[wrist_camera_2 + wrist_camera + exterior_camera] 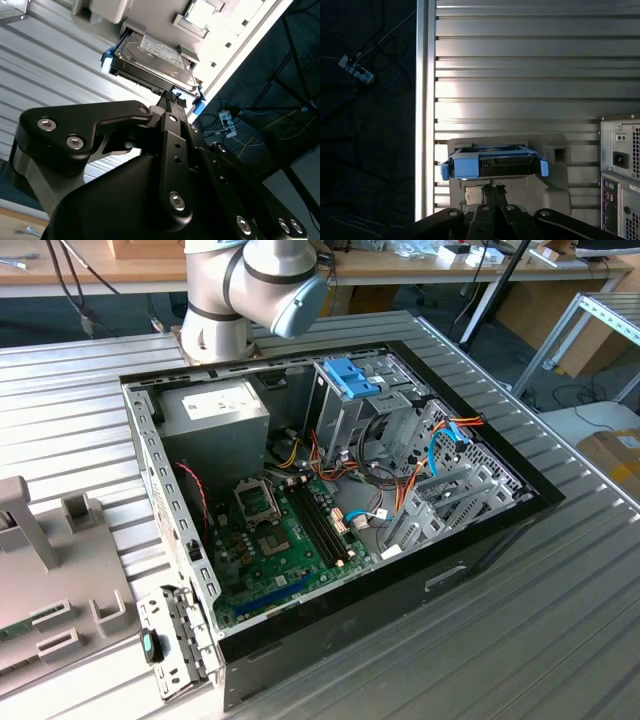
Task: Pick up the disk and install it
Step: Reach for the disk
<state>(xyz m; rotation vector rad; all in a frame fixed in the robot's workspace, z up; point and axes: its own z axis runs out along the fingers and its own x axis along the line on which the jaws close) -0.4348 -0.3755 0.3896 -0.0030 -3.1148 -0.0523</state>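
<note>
Beside the blue-railed flat metal disk [506, 167], the black claw [493, 187] hangs pressed together.

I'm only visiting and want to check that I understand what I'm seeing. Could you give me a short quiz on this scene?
1. True or false: the disk lies inside the open computer case.
2. The frame along the disk's edges is: A red, B light blue, C yellow.
3. What is the gripper nearest to?
Key: 1 false, it rests in the grey holder on the table; 2 B; 3 the disk.
</note>
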